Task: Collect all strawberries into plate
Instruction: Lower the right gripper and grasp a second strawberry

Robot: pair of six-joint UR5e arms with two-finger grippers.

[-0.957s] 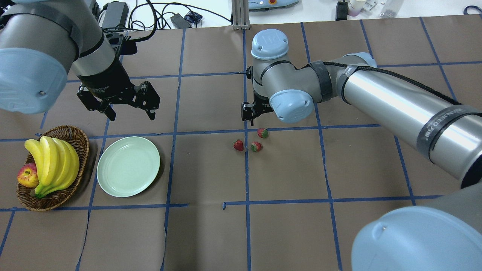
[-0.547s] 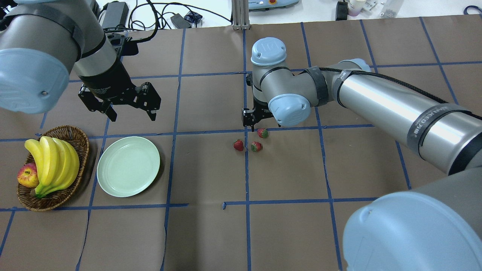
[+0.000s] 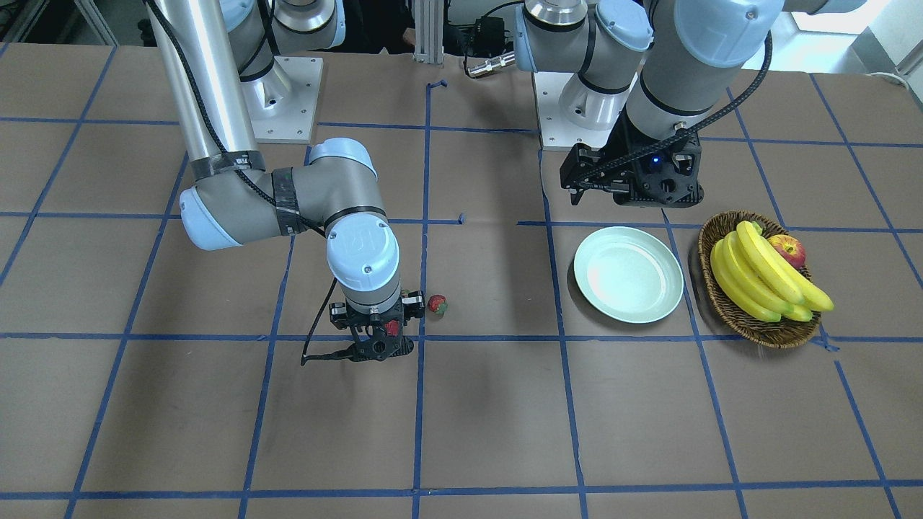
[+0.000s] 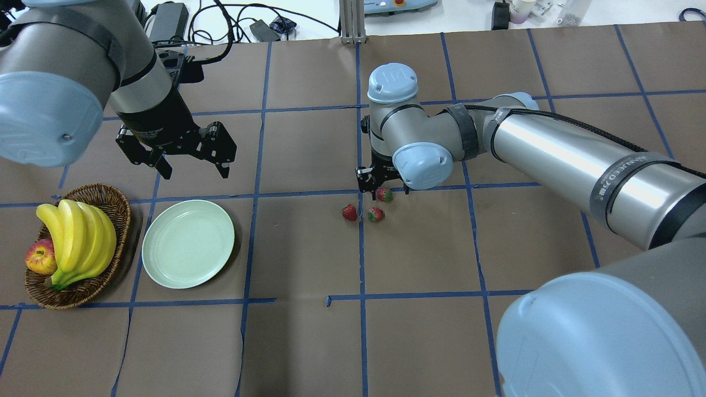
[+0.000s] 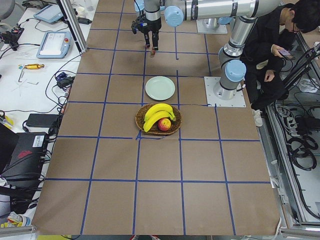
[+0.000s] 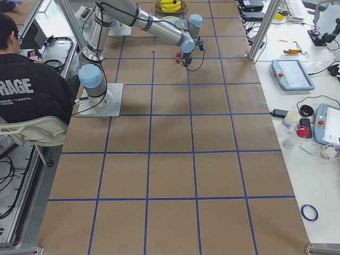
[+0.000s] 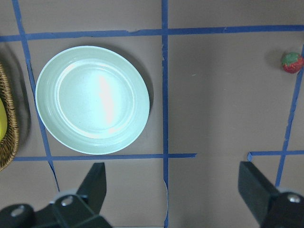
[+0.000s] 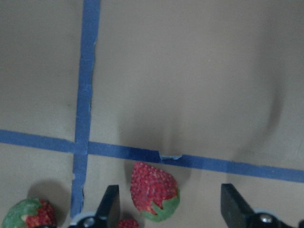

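The right jaws stand wide open, empty, straddling one strawberry [image 8: 154, 192] on the table [image 4: 309, 342]; the left jaws hang open and empty near the plate [image 4: 188, 244]. Closing off-centre could squirt that berry out or knock the two just beside it. Three strawberries, all mid-table, well apart from the one plate; one basket [image 4: 113, 201], one apple [image 4: 37, 258]

red strawberries [image 4: 349, 212], green caps; mint-green plate [image 4: 187, 243]; brown table [image 4: 309, 248], blue grid lines [image 4: 303, 194]
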